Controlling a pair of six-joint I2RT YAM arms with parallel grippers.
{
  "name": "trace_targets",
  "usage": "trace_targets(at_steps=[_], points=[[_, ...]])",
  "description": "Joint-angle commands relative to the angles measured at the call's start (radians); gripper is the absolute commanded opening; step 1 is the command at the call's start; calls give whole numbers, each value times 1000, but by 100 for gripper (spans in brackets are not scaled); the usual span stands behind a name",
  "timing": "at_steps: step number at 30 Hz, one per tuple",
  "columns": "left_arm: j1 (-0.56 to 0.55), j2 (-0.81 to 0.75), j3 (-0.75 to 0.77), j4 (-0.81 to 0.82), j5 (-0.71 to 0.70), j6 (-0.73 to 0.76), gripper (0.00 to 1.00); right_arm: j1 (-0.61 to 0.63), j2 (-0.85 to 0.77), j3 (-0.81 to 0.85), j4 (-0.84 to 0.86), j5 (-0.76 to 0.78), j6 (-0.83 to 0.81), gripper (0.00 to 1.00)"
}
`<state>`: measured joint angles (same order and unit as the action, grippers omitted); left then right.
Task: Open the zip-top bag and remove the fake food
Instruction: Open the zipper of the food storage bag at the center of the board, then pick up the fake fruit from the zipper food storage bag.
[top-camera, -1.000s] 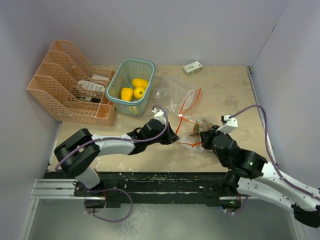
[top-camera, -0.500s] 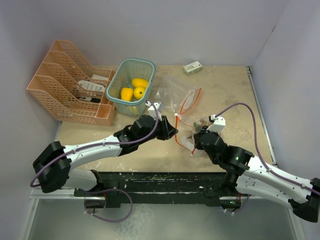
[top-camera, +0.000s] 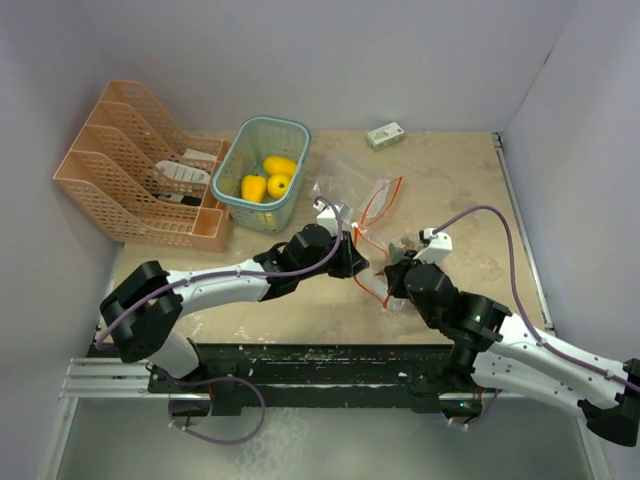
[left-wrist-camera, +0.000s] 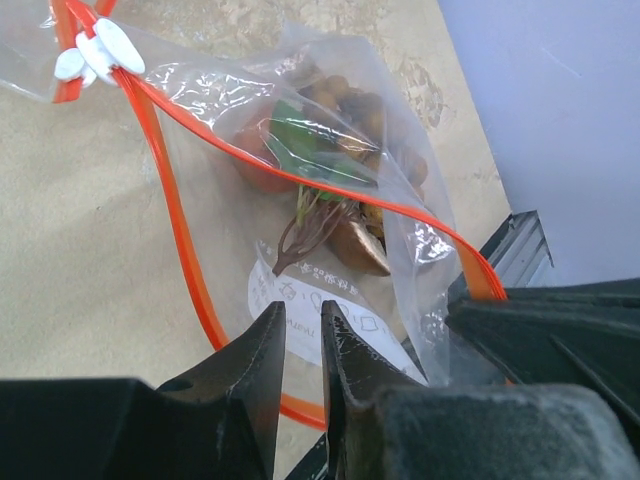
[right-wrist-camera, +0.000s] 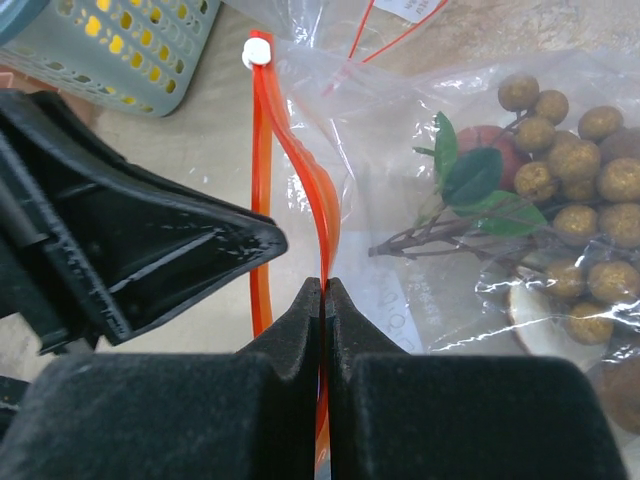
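Observation:
The zip-top bag lies mid-table, its orange zip parted into two lips that meet at a white slider. Inside it is fake food: a brownish longan cluster with green leaves and a red piece. My right gripper is shut on one orange zip lip and holds it up. My left gripper hovers over the bag's mouth between the two lips. It is open by a narrow gap with nothing in it. In the top view the left gripper and right gripper stand close together. More fake food, several yellow fruits, lies in the basket.
A teal basket stands at the back left beside an orange file rack. A second, flat clear bag lies behind the first. A small white-green box sits by the back wall.
My left gripper has opened a little and its arm has swung right to the bag's mouth. The right gripper stays shut on the zip lip, having shifted slightly left.

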<state>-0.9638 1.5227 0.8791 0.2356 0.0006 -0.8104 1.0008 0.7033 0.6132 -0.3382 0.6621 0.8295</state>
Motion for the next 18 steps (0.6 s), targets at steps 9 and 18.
trace_targets(at_steps=[9,18], points=[[-3,152,92,148,88,-36,25,-1,-26,-24,55,-15,-6,0],[-3,253,152,174,107,-57,58,-1,-26,-19,102,-48,-25,0]])
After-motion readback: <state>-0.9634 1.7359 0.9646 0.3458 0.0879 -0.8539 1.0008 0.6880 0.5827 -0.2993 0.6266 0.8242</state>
